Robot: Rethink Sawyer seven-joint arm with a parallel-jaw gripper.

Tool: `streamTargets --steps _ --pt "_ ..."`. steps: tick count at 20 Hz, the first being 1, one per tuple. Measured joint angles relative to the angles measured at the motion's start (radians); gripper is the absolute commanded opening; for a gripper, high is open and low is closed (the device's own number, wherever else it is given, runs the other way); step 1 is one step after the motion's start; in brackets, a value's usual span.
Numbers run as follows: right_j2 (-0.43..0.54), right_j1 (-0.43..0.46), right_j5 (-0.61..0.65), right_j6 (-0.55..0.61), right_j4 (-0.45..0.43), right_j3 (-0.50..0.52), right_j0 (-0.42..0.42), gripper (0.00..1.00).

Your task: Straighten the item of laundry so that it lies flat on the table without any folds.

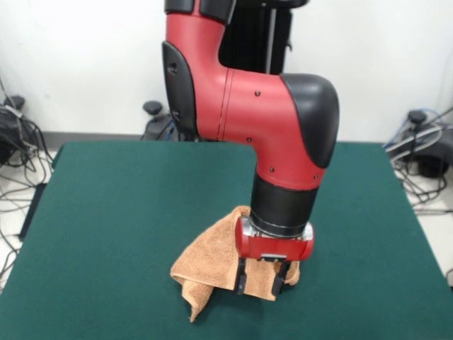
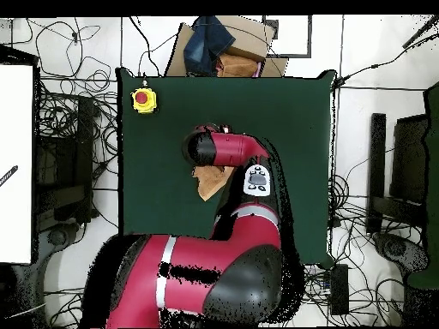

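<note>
The orange-tan towel (image 1: pixel 212 262) is bunched up in a crumpled heap on the near middle of the dark green table (image 1: pixel 120 212). One corner droops to the cloth at its lower left. My gripper (image 1: pixel 261 278) points straight down at the towel's right side. Its two black fingers (image 1: pixel 242 278) stand on either side of a fold of towel and hold it raised. In the overhead view only a small piece of the towel (image 2: pixel 208 182) shows beside the red arm, on the table (image 2: pixel 154 163); the gripper is hidden under the arm.
A yellow box with a red button (image 2: pixel 143 99) sits at a table corner. A cardboard box with a blue cloth (image 2: pixel 219 43) lies past the table's far edge. Cables and gear lie on the floor all round.
</note>
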Motion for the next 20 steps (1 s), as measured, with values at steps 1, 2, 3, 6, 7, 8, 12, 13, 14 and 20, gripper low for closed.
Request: streamTargets --steps 1,2,3,6,7,8,12,13,14,20 --pt "0.000 0.004 0.000 0.000 0.000 0.000 0.000 1.00" --pt "0.000 0.006 0.000 0.000 0.000 0.000 0.000 1.00" --pt "0.000 0.008 0.000 0.000 0.000 0.000 0.000 1.00" --pt "0.000 0.012 0.000 0.000 0.000 0.000 0.000 1.00" --pt "0.000 0.012 0.000 0.000 0.000 0.000 0.001 1.00" --pt "-0.001 0.011 0.000 0.000 0.000 0.001 0.003 1.00" --pt "-0.007 0.011 0.000 0.000 0.000 0.001 0.019 1.00" --pt "-0.010 0.011 0.000 0.000 0.000 0.002 0.033 1.00" --pt "-0.011 0.011 0.000 0.000 0.000 0.003 0.038 1.00" --pt "-0.021 0.011 -0.002 0.000 0.000 0.007 0.073 1.00"
